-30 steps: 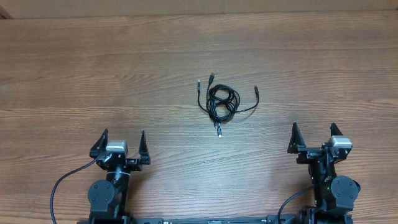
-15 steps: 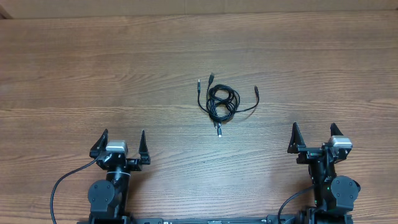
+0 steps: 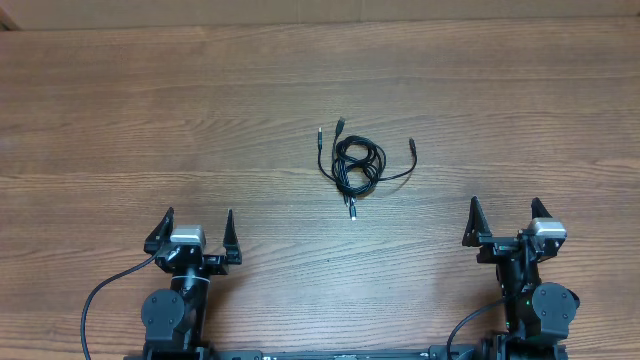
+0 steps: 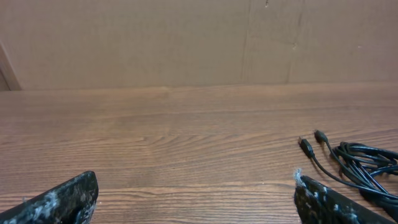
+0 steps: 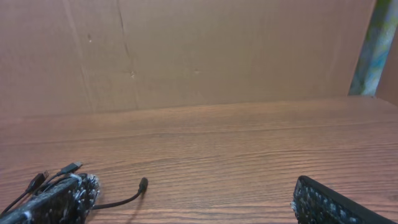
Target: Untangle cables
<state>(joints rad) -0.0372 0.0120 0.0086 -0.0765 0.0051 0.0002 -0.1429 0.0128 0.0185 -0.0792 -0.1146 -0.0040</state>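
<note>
The cables (image 3: 358, 164) lie as one tangled bundle of thin black cords on the wooden table (image 3: 150, 110), near the middle, with plug ends sticking out up, right and down. They also show at the right edge of the left wrist view (image 4: 357, 163) and at the lower left of the right wrist view (image 5: 68, 174). My left gripper (image 3: 195, 232) is open and empty at the near left, well short of the bundle. My right gripper (image 3: 505, 224) is open and empty at the near right, also apart from it.
A brown cardboard wall (image 4: 186, 43) stands along the table's far edge. A greenish strip (image 5: 373, 46) shows at the far right. Thick black arm cables (image 3: 100, 295) loop beside the arm bases at the near edge.
</note>
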